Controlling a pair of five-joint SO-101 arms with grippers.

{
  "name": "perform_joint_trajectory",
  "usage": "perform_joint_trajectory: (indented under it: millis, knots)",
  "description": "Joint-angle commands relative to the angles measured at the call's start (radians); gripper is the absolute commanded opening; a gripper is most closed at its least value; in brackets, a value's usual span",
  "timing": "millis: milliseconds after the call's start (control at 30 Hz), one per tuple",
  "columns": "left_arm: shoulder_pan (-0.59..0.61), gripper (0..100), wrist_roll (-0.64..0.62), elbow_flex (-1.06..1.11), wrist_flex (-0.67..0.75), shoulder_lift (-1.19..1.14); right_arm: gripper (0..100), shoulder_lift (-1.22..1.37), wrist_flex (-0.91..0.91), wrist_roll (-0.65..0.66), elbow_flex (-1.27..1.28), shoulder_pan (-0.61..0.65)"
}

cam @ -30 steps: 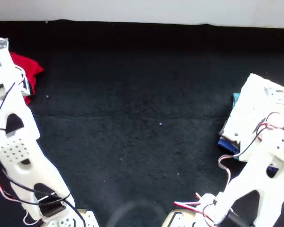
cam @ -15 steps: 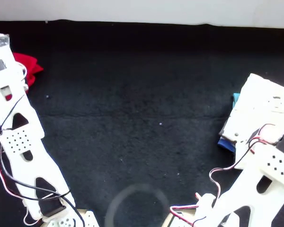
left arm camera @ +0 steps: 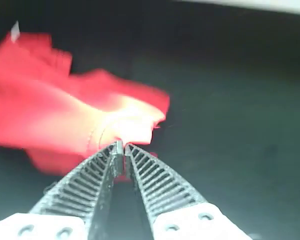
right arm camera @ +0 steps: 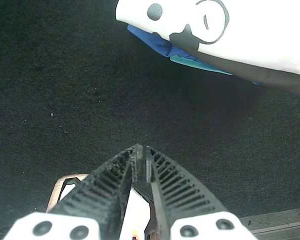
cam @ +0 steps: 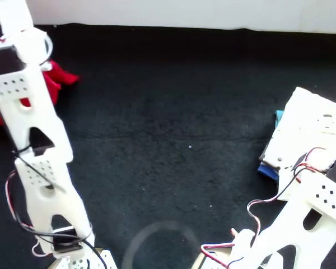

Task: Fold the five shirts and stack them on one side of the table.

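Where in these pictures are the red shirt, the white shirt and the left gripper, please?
red shirt (left arm camera: 65, 110), left wrist view, middle of the bunched cloth.
white shirt (cam: 308, 126), high view, its bare top face.
left gripper (left arm camera: 121, 148), left wrist view, between its fingertips.

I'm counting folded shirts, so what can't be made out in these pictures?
High view: the left arm covers much of the red shirt.
Left wrist view: red shirt blurred, shape unclear.
High view: right arm and picture edge cut off the shirt stack; layer count unclear.
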State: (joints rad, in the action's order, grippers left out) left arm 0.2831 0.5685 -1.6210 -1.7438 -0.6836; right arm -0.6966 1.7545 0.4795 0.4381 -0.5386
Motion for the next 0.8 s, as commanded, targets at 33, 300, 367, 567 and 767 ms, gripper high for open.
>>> perform_joint_trajectory:
  millis: [33, 300, 367, 567, 767]
  knots:
    - [-0.203, 1, -0.032, -0.036, -0.003, 0.209, 2.4, -0.016, 0.007, 0.012, 0.001, 0.004]
    - [-0.51, 1, -0.041, -0.028, -0.003, 0.409, 2.4, -0.016, 0.008, 0.012, 0.001, 0.002]
    - [-0.556, 1, -0.041, -0.028, -0.003, 0.41, 2.4, -0.016, 0.008, 0.012, 0.001, 0.002]
    - [-0.645, 1, -0.043, 0.124, -0.003, 0.369, 2.4, -0.016, 0.008, 0.012, 0.001, 0.01]
    - [-0.642, 1, -0.043, 0.384, -0.002, 0.259, 2.6, -0.008, 0.008, 0.012, 0.002, 0.01]
